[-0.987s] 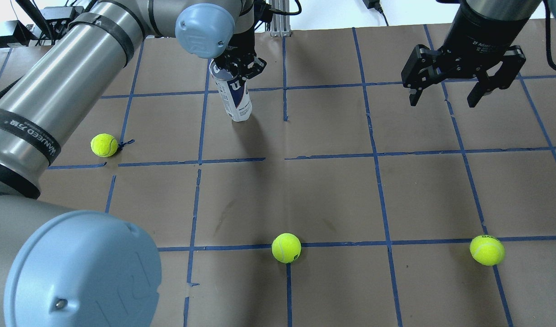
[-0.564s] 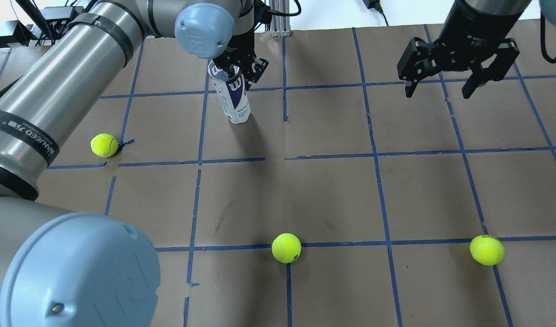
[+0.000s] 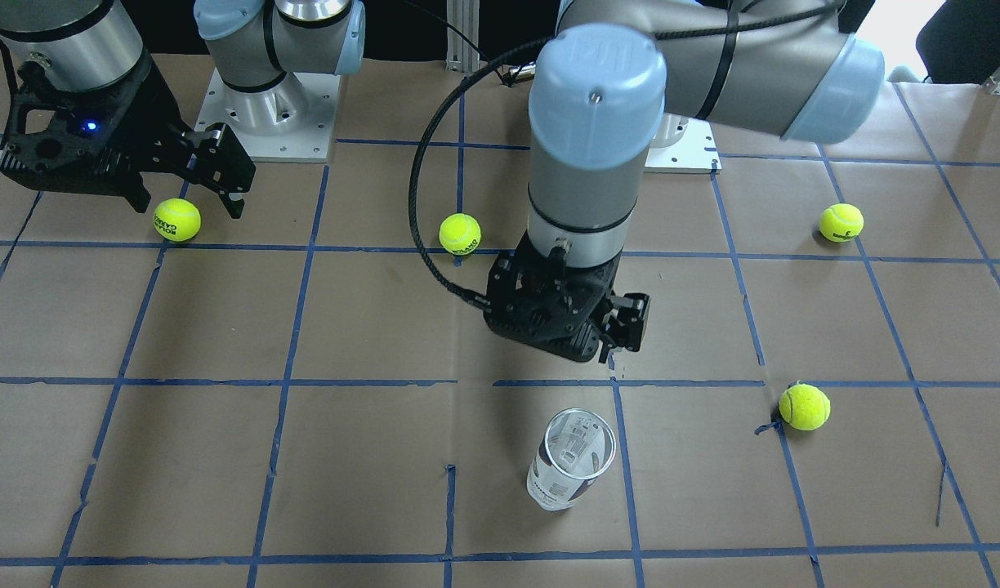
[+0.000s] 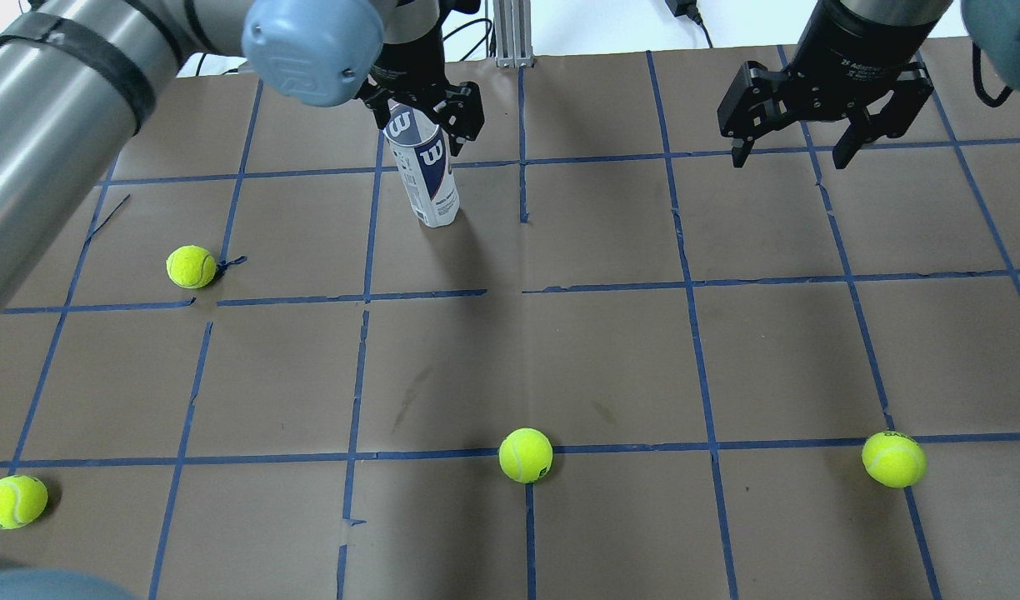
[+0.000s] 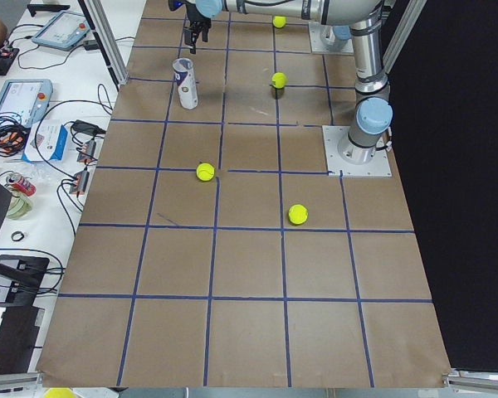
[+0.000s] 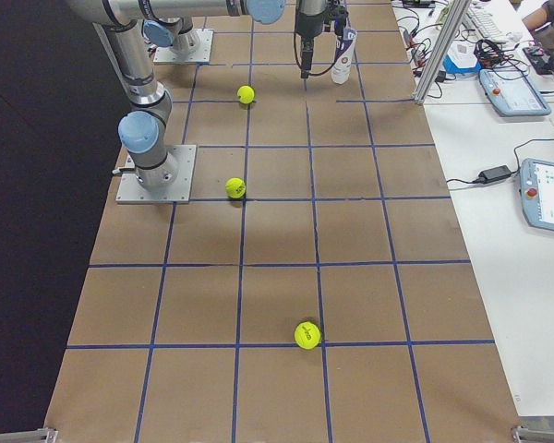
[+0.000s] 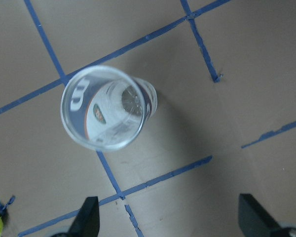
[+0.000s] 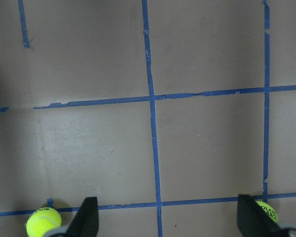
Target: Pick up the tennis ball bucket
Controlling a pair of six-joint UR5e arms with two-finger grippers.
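Your left gripper (image 7: 170, 220) is hovering wide open over the tennis ball bucket (image 7: 106, 106), standing upright on the table (image 4: 610, 350) off-centre from the jaws; descending now, you would be risking a finger clipping its rim and toppling it. Your right gripper (image 4: 792, 152) is idling open.

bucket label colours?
Bucket label: white and navy, with white W logos. Overhead view shows it best.

2 silver tubular arms (image 3: 770, 65) with pale-blue joint caps (image 3: 595, 77), black straps (image 4: 85, 54) and a black cable (image 3: 415, 216).
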